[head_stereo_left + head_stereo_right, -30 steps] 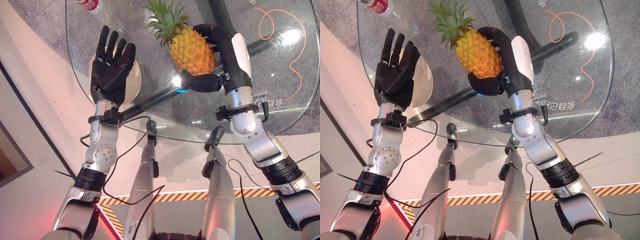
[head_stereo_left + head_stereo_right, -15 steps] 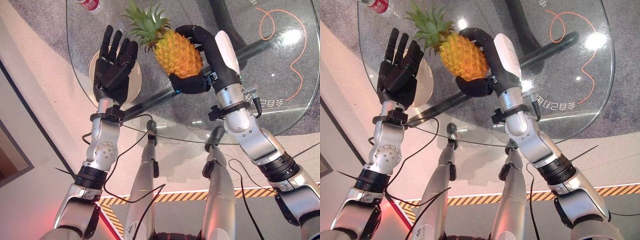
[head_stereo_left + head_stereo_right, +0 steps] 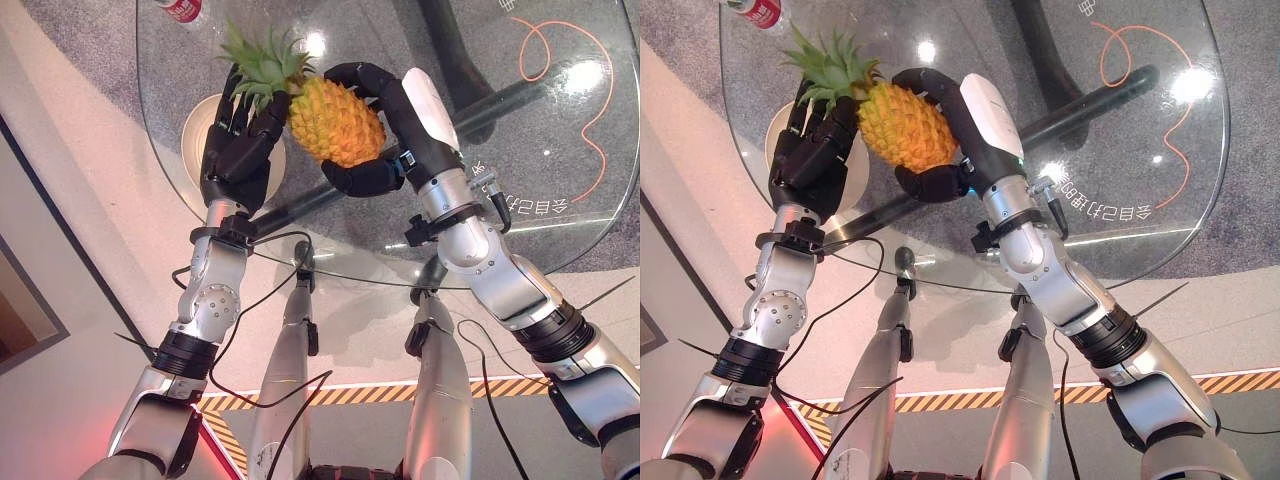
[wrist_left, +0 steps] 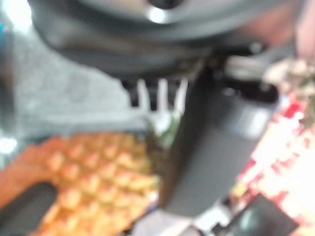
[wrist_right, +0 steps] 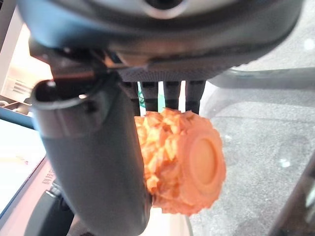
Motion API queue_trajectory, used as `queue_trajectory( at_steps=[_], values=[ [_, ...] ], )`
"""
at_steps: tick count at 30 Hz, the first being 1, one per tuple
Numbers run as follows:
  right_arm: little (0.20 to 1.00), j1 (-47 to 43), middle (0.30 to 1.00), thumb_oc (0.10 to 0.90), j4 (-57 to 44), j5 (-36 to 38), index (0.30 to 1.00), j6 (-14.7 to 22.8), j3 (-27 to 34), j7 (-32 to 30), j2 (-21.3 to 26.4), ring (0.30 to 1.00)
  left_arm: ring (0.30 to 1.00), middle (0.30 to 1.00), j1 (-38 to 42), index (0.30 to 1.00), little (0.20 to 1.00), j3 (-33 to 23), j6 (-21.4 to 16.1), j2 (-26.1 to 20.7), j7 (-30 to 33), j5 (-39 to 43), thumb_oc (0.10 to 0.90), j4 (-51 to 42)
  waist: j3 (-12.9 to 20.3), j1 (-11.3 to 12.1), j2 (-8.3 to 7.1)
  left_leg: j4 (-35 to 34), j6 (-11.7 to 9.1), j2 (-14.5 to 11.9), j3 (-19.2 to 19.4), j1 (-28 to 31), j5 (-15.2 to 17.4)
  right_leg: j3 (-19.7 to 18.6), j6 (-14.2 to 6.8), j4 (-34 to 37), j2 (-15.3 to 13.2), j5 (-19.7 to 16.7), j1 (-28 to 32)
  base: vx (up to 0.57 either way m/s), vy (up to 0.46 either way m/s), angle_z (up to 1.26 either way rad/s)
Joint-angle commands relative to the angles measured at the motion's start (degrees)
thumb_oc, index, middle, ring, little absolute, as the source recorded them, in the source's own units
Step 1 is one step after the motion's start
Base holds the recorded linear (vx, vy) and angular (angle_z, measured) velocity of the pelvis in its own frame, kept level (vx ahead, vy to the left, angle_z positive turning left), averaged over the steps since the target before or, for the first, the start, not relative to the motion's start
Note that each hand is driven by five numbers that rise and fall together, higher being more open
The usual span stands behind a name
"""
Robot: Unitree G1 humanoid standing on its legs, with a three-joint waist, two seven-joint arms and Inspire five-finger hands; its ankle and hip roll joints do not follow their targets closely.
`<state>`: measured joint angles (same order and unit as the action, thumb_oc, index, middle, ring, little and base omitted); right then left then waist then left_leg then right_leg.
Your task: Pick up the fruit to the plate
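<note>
glass table [image 3: 560, 130] under both hands. right hand [image 3: 400, 120] curls fingers and thumb round the pineapple [image 3: 335, 120] — held above the glass, crown [image 3: 262, 60] toward the left hand. left hand [image 3: 240, 150] spread, fingers straight, touching the crown, over the plate [image 3: 200, 125]. red-labelled bottle [image 3: 180, 8] beyond the left hand's fingertips, at the table's edge.

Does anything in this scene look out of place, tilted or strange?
Nothing looks spilled or damaged. The pineapple lies tilted in the right hand, held above the glass table, its leaves against the open left hand over the plate. A red-labelled bottle lies at the table's far edge.
</note>
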<state>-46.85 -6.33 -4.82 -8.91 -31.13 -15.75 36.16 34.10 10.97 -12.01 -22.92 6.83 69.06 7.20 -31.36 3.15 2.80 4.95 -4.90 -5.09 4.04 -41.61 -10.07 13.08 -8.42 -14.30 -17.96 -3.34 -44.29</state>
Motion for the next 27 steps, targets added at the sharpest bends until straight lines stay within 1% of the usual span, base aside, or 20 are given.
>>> queue_trajectory(
  at_steps=[1,5,13,21,27],
  values=[
    [0.2,-8.9,0.3,0.1,-13.8,-0.2,0.3,4.5,-0.9,-0.1,0.8,0.3,0.9,0.9,4.8,0.9,0.9,0.9,-2.9,0.8,-4.0,0.8,0.8,-9.3,1.6,0.3,2.02,1.3,-2.5,-3.2,-0.6,2.5,1.8,-1.6,-4.9,3.7,-2.9,-5.2,3.0,0.0,0.0,0.0],
    [0.2,-8.9,0.3,0.1,-14.2,-0.1,0.3,4.4,-1.1,0.1,0.7,0.3,0.9,0.9,4.8,0.9,0.9,1.3,-3.2,0.9,-4.3,0.7,0.8,-9.8,1.6,0.4,1.97,1.3,-2.5,-3.2,-0.6,2.5,1.8,-1.5,-4.9,3.8,-2.9,-5.3,3.2,0.0,0.0,0.0],
    [0.2,-9.4,0.3,0.1,-14.7,0.0,0.3,4.1,-2.3,1.1,0.0,0.3,0.9,0.9,5.1,0.9,0.9,1.7,-2.8,1.7,-6.2,5.2,0.8,-10.3,1.6,0.4,1.79,1.3,-2.5,-3.2,-0.7,2.6,1.8,-1.4,-4.8,3.7,-2.9,-5.2,3.3,0.0,0.0,0.0],
    [0.2,-10.2,0.3,0.1,-15.2,0.5,0.3,3.6,-3.0,2.3,0.0,0.3,0.9,0.9,5.5,0.9,0.9,2.0,-3.7,1.7,-6.5,4.9,0.8,-10.6,1.6,0.6,1.64,1.3,-2.4,-3.1,-0.9,2.4,1.8,-1.2,-4.8,3.8,-2.9,-5.3,3.3,0.0,0.0,0.0],
    [0.2,-10.6,0.3,0.1,-14.8,0.6,0.3,4.4,-3.7,3.1,0.2,0.3,0.9,0.9,5.7,0.9,0.9,2.1,-4.1,1.8,-8.2,5.1,0.8,-10.1,1.6,0.6,1.6,1.2,-2.5,-3.0,-0.9,2.6,1.7,-1.2,-4.8,4.0,-3.0,-5.4,3.6,0.0,0.0,0.0]
  ],
)
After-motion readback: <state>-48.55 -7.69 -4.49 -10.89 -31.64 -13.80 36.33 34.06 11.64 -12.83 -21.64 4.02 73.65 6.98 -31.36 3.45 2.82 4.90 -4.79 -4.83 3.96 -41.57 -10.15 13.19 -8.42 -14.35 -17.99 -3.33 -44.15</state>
